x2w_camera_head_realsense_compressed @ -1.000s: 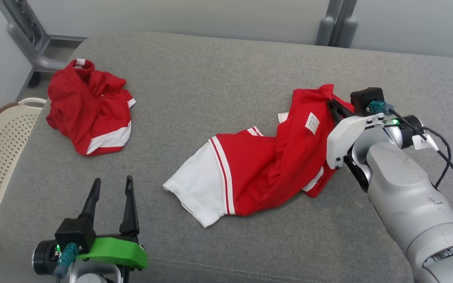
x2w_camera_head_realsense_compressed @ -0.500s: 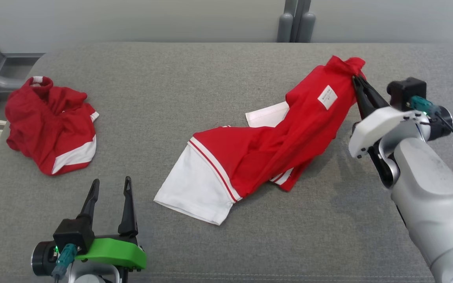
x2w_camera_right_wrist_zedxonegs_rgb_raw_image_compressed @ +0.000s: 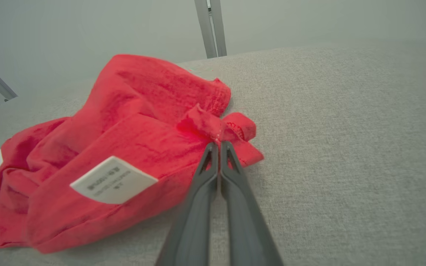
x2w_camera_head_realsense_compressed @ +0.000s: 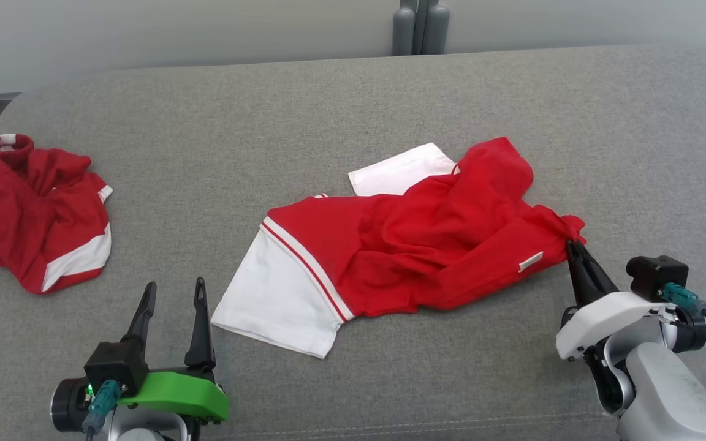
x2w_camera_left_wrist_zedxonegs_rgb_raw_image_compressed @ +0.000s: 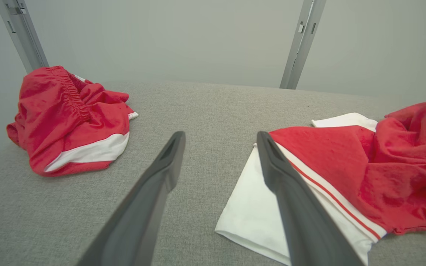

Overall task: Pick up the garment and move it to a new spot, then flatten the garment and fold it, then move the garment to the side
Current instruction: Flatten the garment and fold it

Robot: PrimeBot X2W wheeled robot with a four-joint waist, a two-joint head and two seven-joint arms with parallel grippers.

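A red garment with white panels lies crumpled across the middle of the grey cushion; its white label faces me. My right gripper is shut on the garment's red right corner, low over the cushion. In the right wrist view the gripper pinches a bunched fold, the label to its left. My left gripper stands open at the lower left, apart from the cloth. In the left wrist view its right finger overlaps the garment's white hem.
A second red and white garment lies bunched at the cushion's far left, also seen as a heap in the left wrist view. Grey metal posts stand behind the cushion against a pale wall.
My right gripper has come down and toward me with the garment's corner, so the lifted red cloth now lies low on the cushion. The head camera has panned right. The left gripper moved a little.
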